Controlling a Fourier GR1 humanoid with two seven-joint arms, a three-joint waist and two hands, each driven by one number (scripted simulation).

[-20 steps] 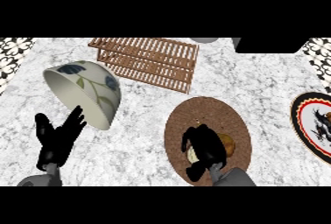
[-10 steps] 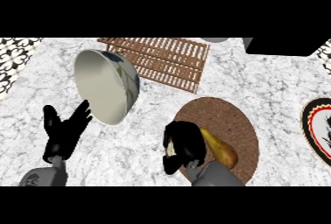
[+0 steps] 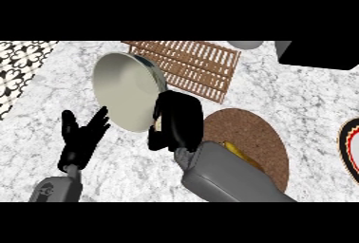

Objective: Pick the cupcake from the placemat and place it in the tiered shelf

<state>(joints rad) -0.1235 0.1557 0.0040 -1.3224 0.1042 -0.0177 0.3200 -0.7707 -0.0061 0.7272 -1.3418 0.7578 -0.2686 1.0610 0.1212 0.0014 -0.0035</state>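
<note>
Right hand [image 3: 179,118] is curled, the pale cupcake partly visible inside. Behind its wrist, a yellow sliver of pear [image 3: 235,151] lies on the placemat [image 3: 261,129]; its axis is hidden.

left hand [image 3: 80,137] held up, fingers spread | right hand [image 3: 176,121] seen overlapping pale bowl [image 3: 123,95] | yellow item [image 3: 237,153] seen on placemat [image 3: 263,137] | slatted shelf [image 3: 200,64] behind

A white table [image 3: 308,104] veined with grey is shown from above. A round brown placemat [image 3: 263,135] is laid flat on it at the middle right. A tiered shelf [image 3: 196,64] of brown wooden slats is set beyond the placemat, with a large pale bowl [image 3: 123,95] just beside it on the left. A black box [image 3: 316,54] and a grey round object [image 3: 245,44] are seen at the far edge, and a patterned plate [image 3: 351,142] is cut off by the right edge.
</note>
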